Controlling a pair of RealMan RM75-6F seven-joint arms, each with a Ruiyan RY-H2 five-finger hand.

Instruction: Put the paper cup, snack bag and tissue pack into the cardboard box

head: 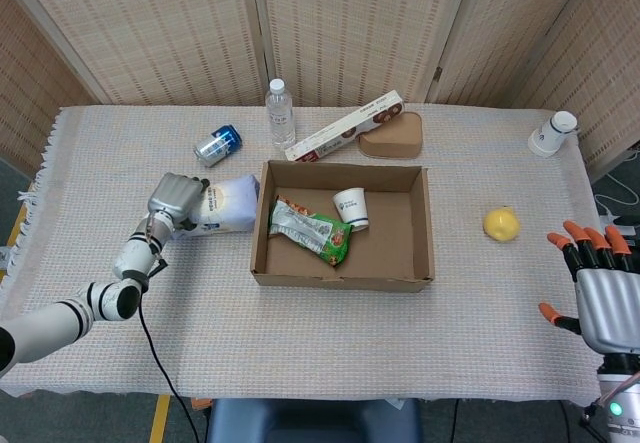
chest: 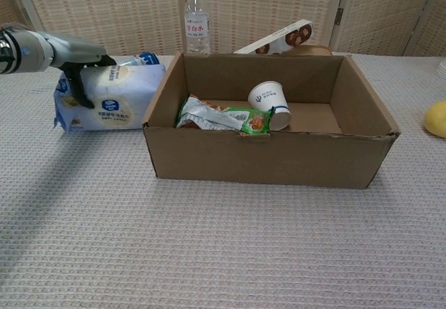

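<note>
- The box [head: 343, 225] is open on top; its right half lies bare beside the cup [head: 351, 208] and snack bag [head: 311, 229].
- The left wall stands just beside the tissue pack [head: 228, 204].
- Bare counter [head: 330, 338] in front.

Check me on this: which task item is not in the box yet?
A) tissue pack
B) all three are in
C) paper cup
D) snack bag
A: the tissue pack lies on the table left of the box, with the left hand on it, while the cup and snack bag already lie inside.
</note>
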